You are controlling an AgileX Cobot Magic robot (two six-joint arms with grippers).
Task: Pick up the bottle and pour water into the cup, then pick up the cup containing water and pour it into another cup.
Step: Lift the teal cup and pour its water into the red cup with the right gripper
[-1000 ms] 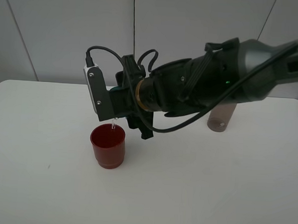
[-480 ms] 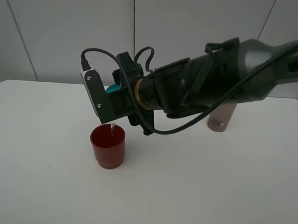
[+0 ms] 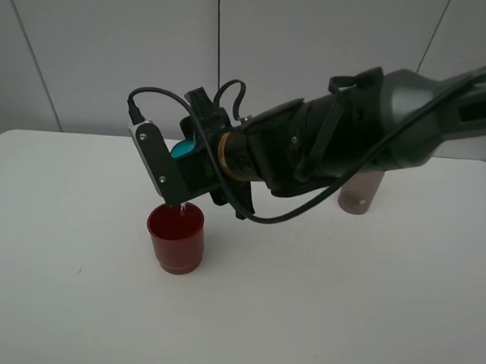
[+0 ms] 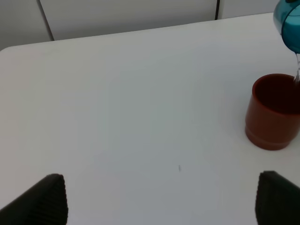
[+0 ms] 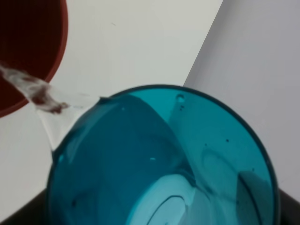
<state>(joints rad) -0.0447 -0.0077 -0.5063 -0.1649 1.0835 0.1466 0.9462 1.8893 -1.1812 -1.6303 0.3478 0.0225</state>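
Water (image 5: 33, 91) runs in a thin stream from the lip of a small see-through teal-blue plastic cup (image 3: 182, 150) down into a squat see-through red plastic cup (image 3: 175, 240) with a stepped bottom. The right gripper (image 3: 189, 159) is closed tight around the teal cup. It holds the cup tipped over on its side, up in the air just above the red cup, and the two cups do not touch. More water lies inside the teal cup, against its lower side. The right arm (image 3: 351, 147) reaches across the middle of the white table (image 3: 342, 318). The red cup stands upright on the table, left of the middle and well away from every edge. A tall smoky grey-brown plastic bottle (image 3: 360, 195) stands near the back edge, toward the right side. The arm hides its top part, so only its lower part shows. The left gripper (image 4: 161, 199) hangs above the table, well apart from the red cup, with its two black fingers (image 4: 44, 199) spread wide and nothing between them
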